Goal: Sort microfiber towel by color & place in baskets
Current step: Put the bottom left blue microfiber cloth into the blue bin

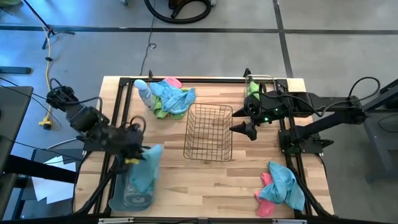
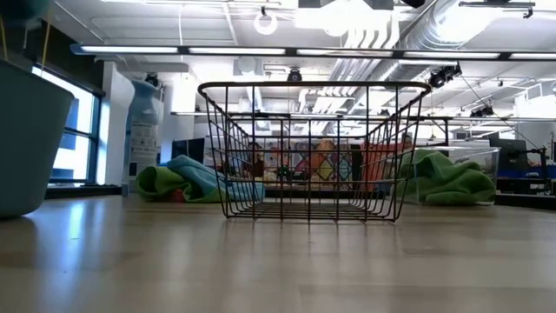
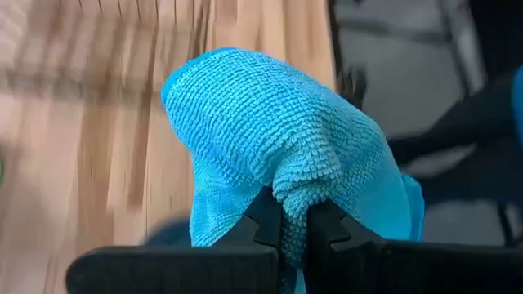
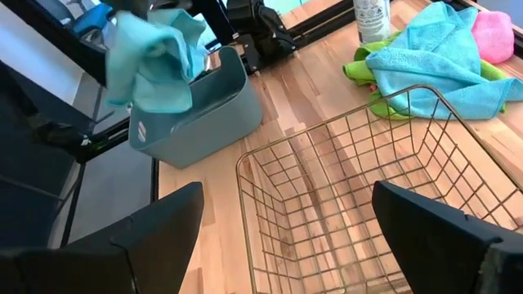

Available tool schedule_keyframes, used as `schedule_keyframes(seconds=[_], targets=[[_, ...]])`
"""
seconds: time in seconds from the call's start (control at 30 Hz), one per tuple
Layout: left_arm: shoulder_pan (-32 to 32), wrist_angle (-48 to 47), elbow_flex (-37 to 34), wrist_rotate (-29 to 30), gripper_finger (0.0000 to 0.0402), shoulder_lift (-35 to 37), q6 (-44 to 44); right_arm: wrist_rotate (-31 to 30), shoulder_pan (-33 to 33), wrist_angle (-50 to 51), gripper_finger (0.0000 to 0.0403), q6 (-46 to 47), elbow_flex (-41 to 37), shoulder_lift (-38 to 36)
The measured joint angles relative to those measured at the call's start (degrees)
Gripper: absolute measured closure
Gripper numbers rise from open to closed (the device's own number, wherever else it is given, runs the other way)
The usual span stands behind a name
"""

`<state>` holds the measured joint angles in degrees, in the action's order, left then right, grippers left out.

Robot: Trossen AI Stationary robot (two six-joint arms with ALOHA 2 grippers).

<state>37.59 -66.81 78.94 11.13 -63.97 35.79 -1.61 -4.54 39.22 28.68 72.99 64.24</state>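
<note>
Fingers of left gripper [image 3: 294, 233] clamped on a bunched fold of blue microfiber towel [image 3: 286, 139], hanging limp over grey-blue tub [image 1: 132, 193] at the near left of the table. Soft, light, floppy cloth, probably best pinched at a gathered fold. Wire basket [image 1: 209, 132] at table centre. Beyond it, spray bottle [image 1: 143, 94] beside a towel heap [image 1: 173, 98]. Right gripper [image 4: 286, 220] hovering by the basket, fingers wide apart and empty. More towels [image 1: 283, 185] near right.
</note>
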Motion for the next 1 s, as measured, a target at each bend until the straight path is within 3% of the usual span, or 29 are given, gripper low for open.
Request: schedule_keyframes(seconds=[0.13,0.3,0.57,0.77,1.0], targets=[[6.05,-5.52,-3.43,1.62,0.0401,-0.03,6.87,-1.49,0.00,-0.61,0.0050,1.37,0.00,1.42],[10.53,-4.12,-9.96,5.97,0.0401,-0.06,10.18,-1.57,0.00,-0.91,0.0050,1.80,0.00,3.80],[13.80,4.80,-18.81,0.96,0.0401,-3.25,11.08,-1.57,0.00,-0.96,0.0050,2.41,0.00,5.62],[15.97,7.07,-22.54,0.98,0.0401,-8.40,10.50,-2.34,0.00,-1.02,0.0050,2.41,0.00,5.49],[14.27,9.98,-22.93,2.45,0.0397,-14.61,4.65,-2.33,0.00,-1.00,0.0050,1.03,0.00,5.47]])
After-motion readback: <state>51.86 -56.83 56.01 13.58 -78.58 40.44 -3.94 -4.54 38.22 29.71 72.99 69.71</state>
